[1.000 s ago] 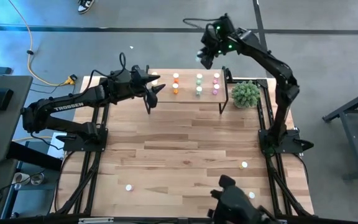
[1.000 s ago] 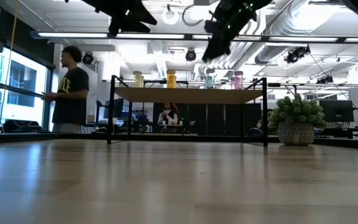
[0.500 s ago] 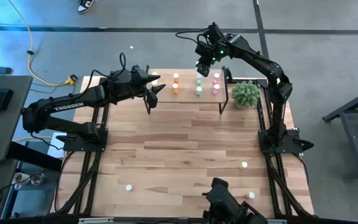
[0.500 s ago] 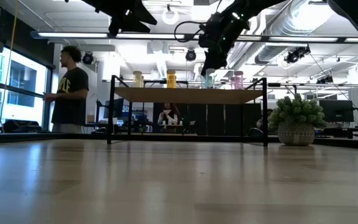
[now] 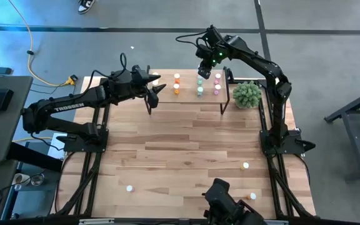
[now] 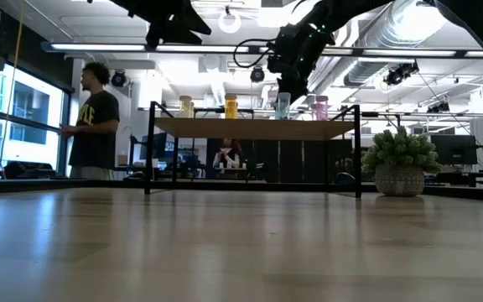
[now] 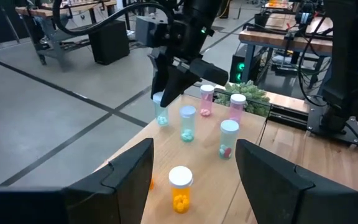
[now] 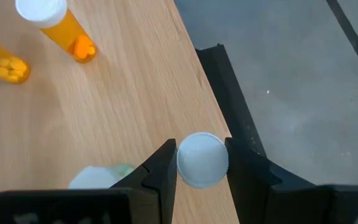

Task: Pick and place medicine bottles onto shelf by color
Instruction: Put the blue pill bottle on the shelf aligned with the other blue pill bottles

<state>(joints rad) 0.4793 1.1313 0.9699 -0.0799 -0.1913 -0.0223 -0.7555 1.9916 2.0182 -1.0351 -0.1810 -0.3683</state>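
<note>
The shelf (image 5: 186, 95) stands at the table's far edge and carries yellow, orange (image 5: 176, 90), green (image 5: 200, 90) and pink (image 5: 216, 91) medicine bottles, all upright. My right gripper (image 5: 202, 67) reaches down over the shelf's far edge, shut on a green bottle (image 7: 161, 113). Whether that bottle's base touches the board I cannot tell. My left gripper (image 5: 157, 89) hovers open above the shelf's left end, with an orange bottle (image 7: 180, 190) ahead of it. My right gripper pinches the green bottle's white cap (image 8: 202, 160) between its two fingers, one on each side. The fingers come from above, slanting down from the far side. The bottle hangs upright below them, at the shelf's far edge (image 6: 283, 106).
A potted green plant ball (image 5: 247, 94) stands right of the shelf. Loose bottles stand on the near part of the table (image 5: 245, 165) (image 5: 129, 187) (image 5: 253, 195). A person (image 6: 95, 117) stands in the room beyond the table. A dark mount (image 5: 230, 206) sits at the near edge.
My right gripper has come down toward the shelf's far edge with the green bottle and tipped further downward. The bottle has stayed upright and now stands level with the others on the shelf.
</note>
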